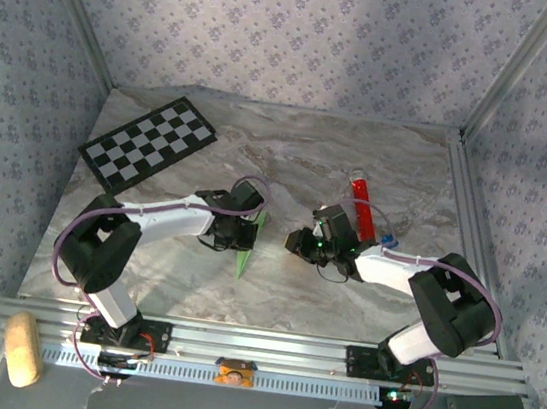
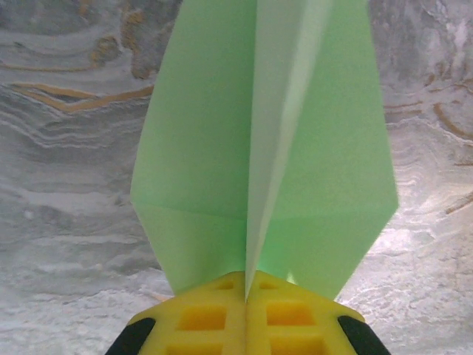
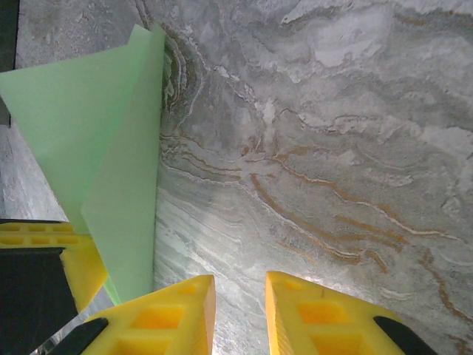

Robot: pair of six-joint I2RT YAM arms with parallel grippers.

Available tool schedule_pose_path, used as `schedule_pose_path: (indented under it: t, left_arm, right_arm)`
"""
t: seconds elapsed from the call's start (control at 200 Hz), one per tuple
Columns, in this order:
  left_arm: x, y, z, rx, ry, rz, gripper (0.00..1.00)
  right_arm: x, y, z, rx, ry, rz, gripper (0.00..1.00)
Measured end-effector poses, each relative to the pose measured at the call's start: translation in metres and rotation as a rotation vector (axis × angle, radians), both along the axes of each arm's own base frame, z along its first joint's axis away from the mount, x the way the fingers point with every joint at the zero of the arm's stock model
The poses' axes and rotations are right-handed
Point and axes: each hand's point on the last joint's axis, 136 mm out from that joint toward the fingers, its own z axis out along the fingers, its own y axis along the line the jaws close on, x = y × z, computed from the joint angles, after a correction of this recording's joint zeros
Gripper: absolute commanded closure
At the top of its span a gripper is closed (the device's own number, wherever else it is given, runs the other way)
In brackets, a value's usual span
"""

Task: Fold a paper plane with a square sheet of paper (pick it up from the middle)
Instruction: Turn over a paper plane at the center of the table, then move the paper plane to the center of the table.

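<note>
Left wrist view, left claw (image 2: 246,288) clenched on paper plane (image 2: 199,163), right claw (image 3: 240,314) released nearby, both arms bent inward.

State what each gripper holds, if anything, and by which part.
The left gripper pinches the paper plane by its centre crease. The right gripper holds nothing; its jaws stand apart over the table.

The table (image 1: 310,159) holds one paper plane (image 1: 247,250), one red tube (image 1: 360,204) and one checkerboard (image 1: 148,143); two arms work there, left arm (image 1: 166,216) and right arm (image 1: 396,271).
</note>
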Motion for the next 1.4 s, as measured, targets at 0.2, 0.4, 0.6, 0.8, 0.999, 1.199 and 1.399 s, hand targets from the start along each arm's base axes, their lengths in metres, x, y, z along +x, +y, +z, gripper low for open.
schedule_pose_path:
  t: [0.2,0.4,0.6,0.8,0.999,1.199,1.399]
  left_arm:
    - [0.004,0.002,0.007,0.067,-0.037,-0.003,0.95]
    - [0.003,0.003,0.001,0.098,-0.029,-0.007,0.93]
    - [0.002,0.004,-0.002,0.107,-0.02,-0.01,0.91]
    - [0.002,0.003,-0.004,0.111,-0.016,-0.011,0.89]
    - [0.002,0.001,-0.005,0.108,-0.009,-0.013,0.87]
    - [0.003,0.0,-0.005,0.107,-0.01,-0.014,0.86]
    - [0.001,0.0,-0.009,0.117,-0.002,-0.025,0.85]
  right_arm:
    - [0.0,0.004,0.002,0.013,-0.006,0.011,0.73]
    - [-0.001,0.011,0.001,0.023,-0.004,0.031,0.73]
    - [-0.001,0.013,0.001,0.026,-0.006,0.036,0.73]
    - [0.001,0.014,0.004,0.03,-0.011,0.036,0.73]
    - [0.001,0.014,0.003,0.029,-0.011,0.036,0.73]
    - [0.001,0.014,0.003,0.029,-0.011,0.036,0.73]
    - [0.0,0.014,-0.001,0.022,-0.002,0.036,0.73]
